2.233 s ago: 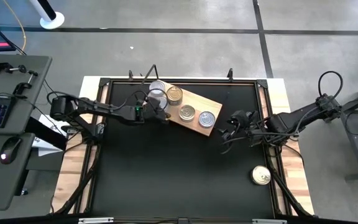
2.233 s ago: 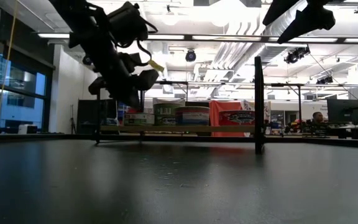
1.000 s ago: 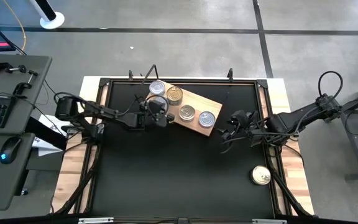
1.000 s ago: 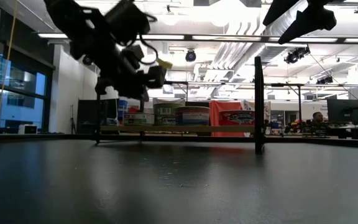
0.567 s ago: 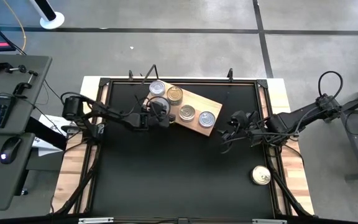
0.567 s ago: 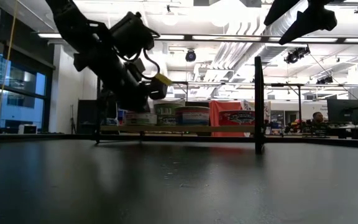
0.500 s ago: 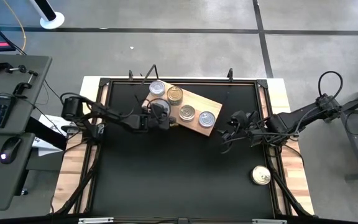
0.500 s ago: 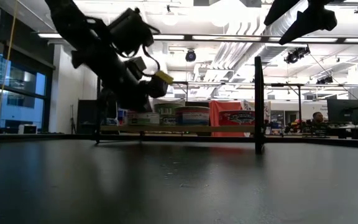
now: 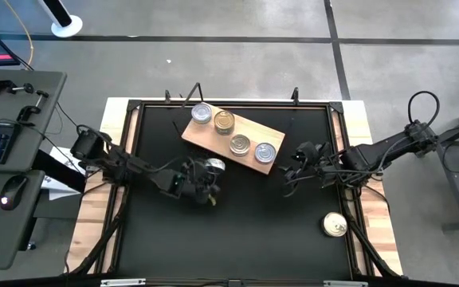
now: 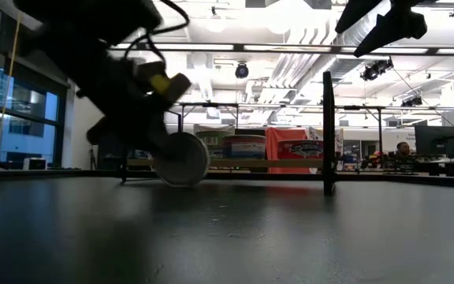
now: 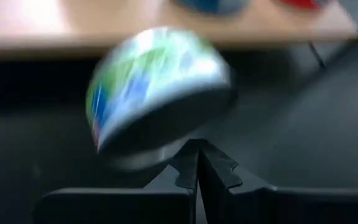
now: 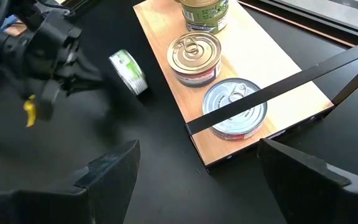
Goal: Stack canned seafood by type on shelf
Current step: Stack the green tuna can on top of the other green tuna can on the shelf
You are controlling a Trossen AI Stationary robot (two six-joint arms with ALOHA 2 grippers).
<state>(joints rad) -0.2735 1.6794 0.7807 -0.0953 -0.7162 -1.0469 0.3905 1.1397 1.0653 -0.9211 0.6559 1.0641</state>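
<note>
I've got the left gripper [image 9: 205, 191] low over the black table [image 9: 237, 231], fingers shut w/ nothing held, a tin [image 9: 213, 167] on edge just beyond them off the board [image 9: 249, 127], which carries four tins; right gripper [image 9: 293, 170] wide open, empty, near board's end; wrist pic blurry.

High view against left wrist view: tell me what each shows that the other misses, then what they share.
Only the high view shows the lone gold-topped round tin on the black table's right side, four tins standing on the light wooden board, and the open right claw. Only the left wrist view shows the left claw's shut fingers with the tipped green-labelled tin blurred beyond them. Both show that tin off the board.
</note>
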